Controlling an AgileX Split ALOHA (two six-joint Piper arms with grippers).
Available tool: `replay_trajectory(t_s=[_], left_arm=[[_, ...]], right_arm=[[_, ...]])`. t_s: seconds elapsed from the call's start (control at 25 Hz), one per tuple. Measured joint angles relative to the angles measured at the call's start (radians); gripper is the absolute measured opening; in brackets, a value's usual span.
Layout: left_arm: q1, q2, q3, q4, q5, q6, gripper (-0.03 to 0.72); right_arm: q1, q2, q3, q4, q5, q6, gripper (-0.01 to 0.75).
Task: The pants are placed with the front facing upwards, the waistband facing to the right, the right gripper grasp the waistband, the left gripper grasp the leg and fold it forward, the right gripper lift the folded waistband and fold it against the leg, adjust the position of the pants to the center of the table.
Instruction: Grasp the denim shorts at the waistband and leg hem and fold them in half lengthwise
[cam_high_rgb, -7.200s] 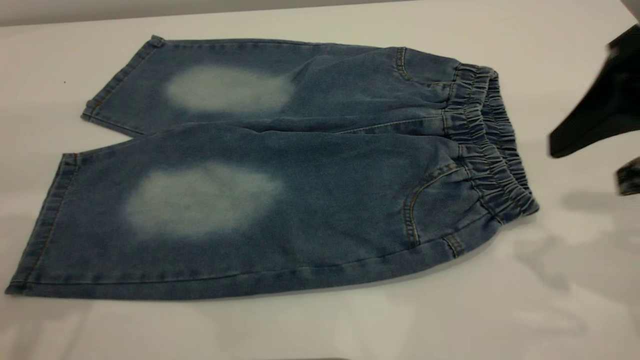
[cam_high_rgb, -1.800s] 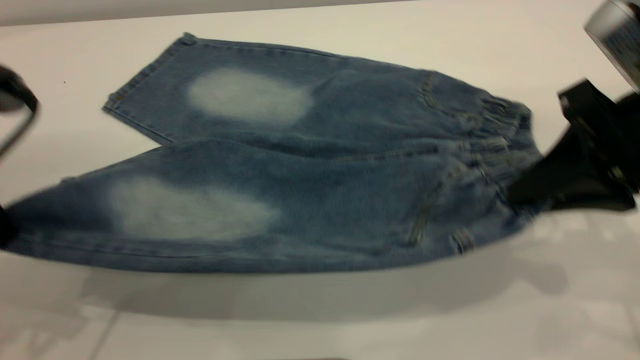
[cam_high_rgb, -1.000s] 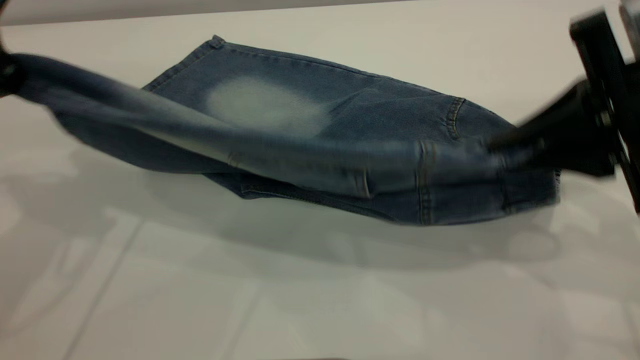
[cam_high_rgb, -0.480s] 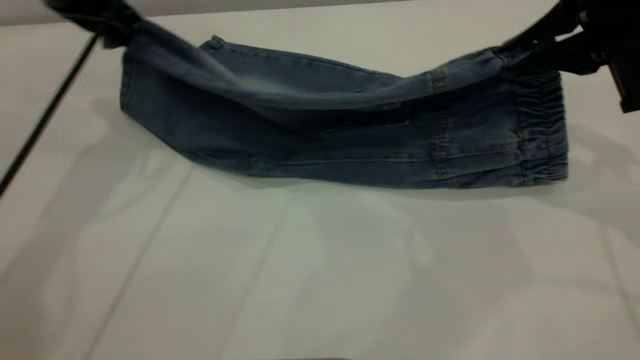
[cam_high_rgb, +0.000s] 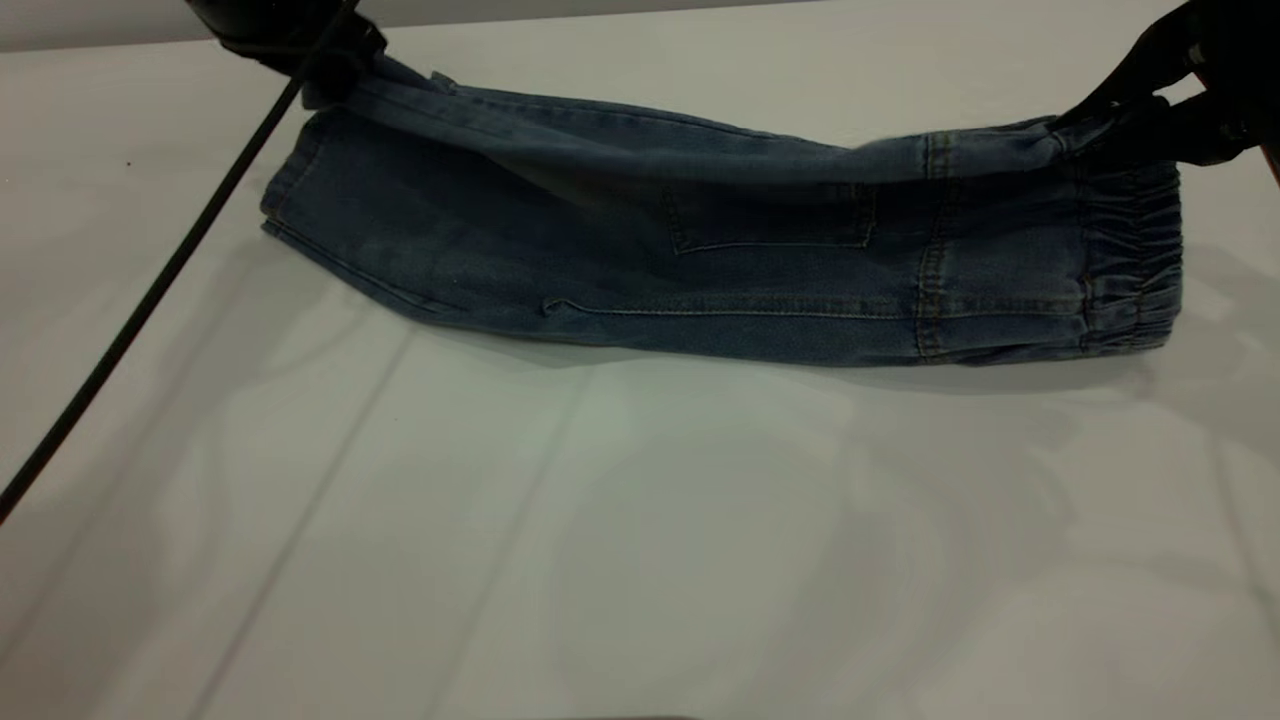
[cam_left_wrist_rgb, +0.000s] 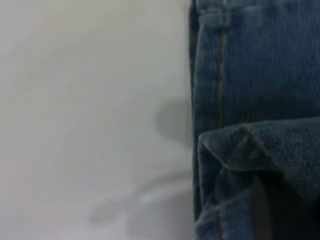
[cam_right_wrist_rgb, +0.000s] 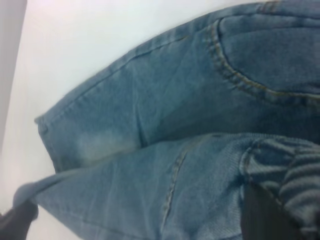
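Lengthwise fold nearly complete: pants (cam_high_rgb: 720, 250) doubled across upper frame on table (cam_high_rgb: 640, 550), back pocket up. Left gripper (cam_high_rgb: 300, 40) clenched on leg hem upper left; right gripper (cam_high_rgb: 1110, 115) clenched on waistband (cam_high_rgb: 1130, 260) upper right. Next, by judgement: lower, release the leg, then carry waistband leftward onto leg.

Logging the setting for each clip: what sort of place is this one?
Probably a lab bench for robot cloth-folding: a plain white table holding only blue denim pants, held at each end by the black left gripper and black right gripper.

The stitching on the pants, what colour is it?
Tan, against the blue denim of the pants. It shows best in the right wrist view.
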Motion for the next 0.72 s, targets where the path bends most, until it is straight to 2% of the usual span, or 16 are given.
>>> replay_trajectory(t_s=[0.16,0.28,0.44,0.52,0.6,0.72], left_arm=[[0.000,0.009,-0.001,-0.001,-0.015,-0.099,0.127],[0.000,0.010,-0.001,-0.001,-0.022,-0.164,0.242],[0.000,0.010,-0.001,-0.001,-0.024,-0.261,0.395],[0.000,0.010,-0.001,-0.001,-0.024,-0.325,0.444],[0.000,0.010,-0.001,-0.001,-0.024,-0.361,0.472],[-0.001,0.010,-0.001,-0.001,-0.023,-0.376,0.485]], right_arm=[[0.000,0.000,0.000,0.001,-0.009,0.095,0.081],[0.000,0.000,-0.001,0.002,-0.034,0.149,0.141],[0.000,0.000,-0.013,0.005,-0.054,0.171,0.283],[0.000,0.000,-0.019,0.007,-0.055,0.172,0.360],[0.000,0.000,-0.019,0.008,-0.052,0.167,0.435],[0.000,0.000,-0.019,0.008,-0.023,0.148,0.502]])
